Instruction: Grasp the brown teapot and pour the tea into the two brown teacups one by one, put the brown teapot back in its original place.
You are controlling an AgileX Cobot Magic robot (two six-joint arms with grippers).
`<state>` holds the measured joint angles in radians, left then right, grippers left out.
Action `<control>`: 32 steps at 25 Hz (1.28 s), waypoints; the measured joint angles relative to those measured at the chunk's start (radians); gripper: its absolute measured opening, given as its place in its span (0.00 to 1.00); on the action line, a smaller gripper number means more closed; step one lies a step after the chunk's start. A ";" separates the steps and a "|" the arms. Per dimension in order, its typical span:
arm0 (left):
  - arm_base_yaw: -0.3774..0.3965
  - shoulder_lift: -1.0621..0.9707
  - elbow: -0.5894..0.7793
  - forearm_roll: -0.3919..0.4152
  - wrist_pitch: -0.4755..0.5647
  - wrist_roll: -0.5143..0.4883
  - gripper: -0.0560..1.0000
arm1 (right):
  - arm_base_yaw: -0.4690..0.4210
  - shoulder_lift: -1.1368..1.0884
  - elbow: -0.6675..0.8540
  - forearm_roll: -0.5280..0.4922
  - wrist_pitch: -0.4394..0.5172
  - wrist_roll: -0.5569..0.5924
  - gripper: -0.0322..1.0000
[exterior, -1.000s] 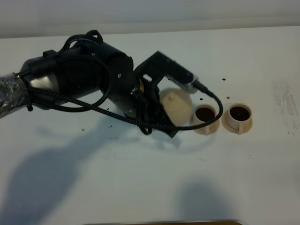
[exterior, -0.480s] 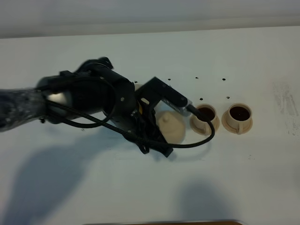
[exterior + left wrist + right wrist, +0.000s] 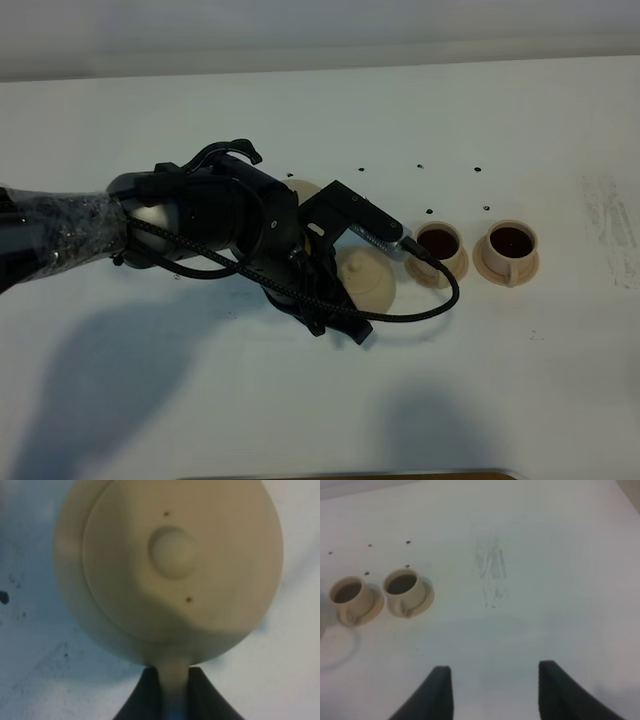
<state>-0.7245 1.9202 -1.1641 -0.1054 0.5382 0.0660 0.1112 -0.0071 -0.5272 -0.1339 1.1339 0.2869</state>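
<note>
Pinching the teapot's [image 3: 170, 575] handle, the left gripper [image 3: 175, 690] holds the pot upright over the white table [image 3: 560, 380]. Just beside it sit two cups [image 3: 438, 245] [image 3: 511, 243] full of dark tea, each on a saucer. Well apart, the right gripper [image 3: 492, 690] hangs wide apart, holding nothing.

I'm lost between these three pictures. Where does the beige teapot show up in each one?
Exterior high view: the teapot sits just right of centre, partly under the dark arm, left of the two filled teacups.
Left wrist view: it fills the picture from above, its handle pinched in the left claw.
Right wrist view: not in it.
Shared landmark: the teacup nearer the teapot shows in the exterior high and right wrist views.
</note>
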 joint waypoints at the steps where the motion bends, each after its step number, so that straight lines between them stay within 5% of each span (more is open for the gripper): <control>1: 0.000 -0.011 0.000 0.014 -0.001 -0.004 0.13 | 0.000 0.000 0.000 0.000 0.000 0.000 0.43; 7: 0.016 -0.157 0.000 0.151 0.035 -0.052 0.13 | 0.000 0.000 0.000 0.000 0.000 0.000 0.43; 15: 0.149 -0.208 0.005 0.195 0.076 -0.123 0.13 | 0.000 0.000 0.000 0.000 0.000 0.000 0.43; 23: 0.218 -0.198 0.034 0.195 0.048 -0.131 0.13 | 0.000 0.000 0.000 0.000 0.000 0.000 0.43; 32: 0.231 -0.067 0.022 0.105 -0.054 -0.084 0.13 | 0.000 0.000 0.000 0.000 0.000 0.001 0.43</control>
<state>-0.4936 1.8529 -1.1417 0.0000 0.4844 -0.0185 0.1112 -0.0071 -0.5272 -0.1339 1.1339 0.2879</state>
